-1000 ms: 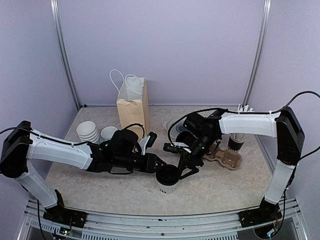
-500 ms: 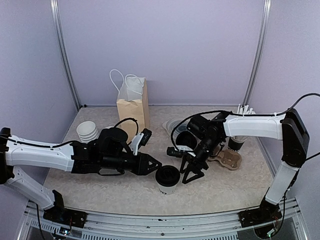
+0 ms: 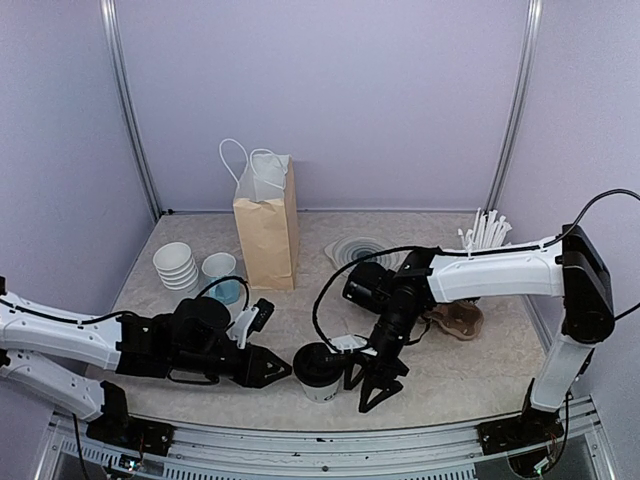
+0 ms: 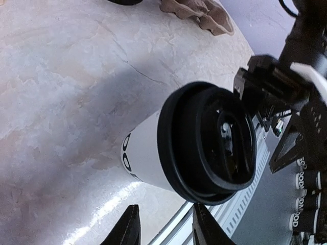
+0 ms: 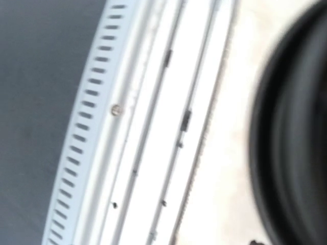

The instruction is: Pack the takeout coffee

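Coffee's sitting at the front edge with a hand on each side

The takeout coffee (image 3: 318, 378) stands upright, lid on, about mid front edge of the surface (image 3: 450, 370). The left hand (image 3: 283, 368) points at it from the left, fingers slightly apart, holding nothing. The right hand (image 3: 362, 390) hangs just right of it, spread wide, tips down. Both look equally near to me. The paper bag (image 3: 266, 235) is well apart, toward the back edge.

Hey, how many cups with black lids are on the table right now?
1: the takeout coffee sits near the table's front edge, between the left gripper and the right gripper. The right arm could hide another.
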`<state>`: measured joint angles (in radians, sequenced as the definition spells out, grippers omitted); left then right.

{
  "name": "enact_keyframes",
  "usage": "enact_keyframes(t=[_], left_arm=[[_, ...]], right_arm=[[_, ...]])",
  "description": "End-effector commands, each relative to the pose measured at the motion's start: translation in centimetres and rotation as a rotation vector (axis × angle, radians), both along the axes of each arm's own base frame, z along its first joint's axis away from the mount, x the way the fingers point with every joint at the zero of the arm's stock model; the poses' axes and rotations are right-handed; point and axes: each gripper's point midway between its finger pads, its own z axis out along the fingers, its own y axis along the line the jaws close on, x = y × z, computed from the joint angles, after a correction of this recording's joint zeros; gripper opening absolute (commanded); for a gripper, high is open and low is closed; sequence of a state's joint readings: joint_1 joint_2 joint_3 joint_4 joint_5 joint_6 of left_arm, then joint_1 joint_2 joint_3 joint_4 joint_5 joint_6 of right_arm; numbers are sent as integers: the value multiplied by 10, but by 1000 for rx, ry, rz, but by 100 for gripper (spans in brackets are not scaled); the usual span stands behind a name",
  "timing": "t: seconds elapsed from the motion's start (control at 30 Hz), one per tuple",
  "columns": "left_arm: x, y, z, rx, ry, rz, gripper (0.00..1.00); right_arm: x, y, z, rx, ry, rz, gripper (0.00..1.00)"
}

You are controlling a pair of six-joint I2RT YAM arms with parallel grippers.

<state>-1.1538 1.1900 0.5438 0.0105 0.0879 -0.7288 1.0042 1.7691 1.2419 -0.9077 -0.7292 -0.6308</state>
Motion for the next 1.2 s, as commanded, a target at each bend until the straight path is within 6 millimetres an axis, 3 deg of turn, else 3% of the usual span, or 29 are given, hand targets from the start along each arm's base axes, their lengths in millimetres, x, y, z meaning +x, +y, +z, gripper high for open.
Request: enact_keyframes(t=[0.0, 0.2, 0.4, 0.47, 0.87, 1.17], left_arm=[[9, 7, 14, -36, -19, 83, 37], [0, 7, 29, -113, 21, 72, 40], [5, -1, 35, -161, 38, 86, 32], [11, -2, 30, -142, 42, 110, 30], [33, -12, 31, -163, 46, 129, 22], [33, -21, 26, -150, 55, 89, 22]], right_arm=[[-13, 2, 5, 9, 39, 59, 70], [-12, -35, -3, -45, 25, 21, 69], [50, -25, 19, 28, 155, -225, 57], [58, -20, 25, 54, 231, -260, 56], [70, -2, 25, 15, 311, -313, 61], [62, 9, 8, -55, 300, -290, 59]])
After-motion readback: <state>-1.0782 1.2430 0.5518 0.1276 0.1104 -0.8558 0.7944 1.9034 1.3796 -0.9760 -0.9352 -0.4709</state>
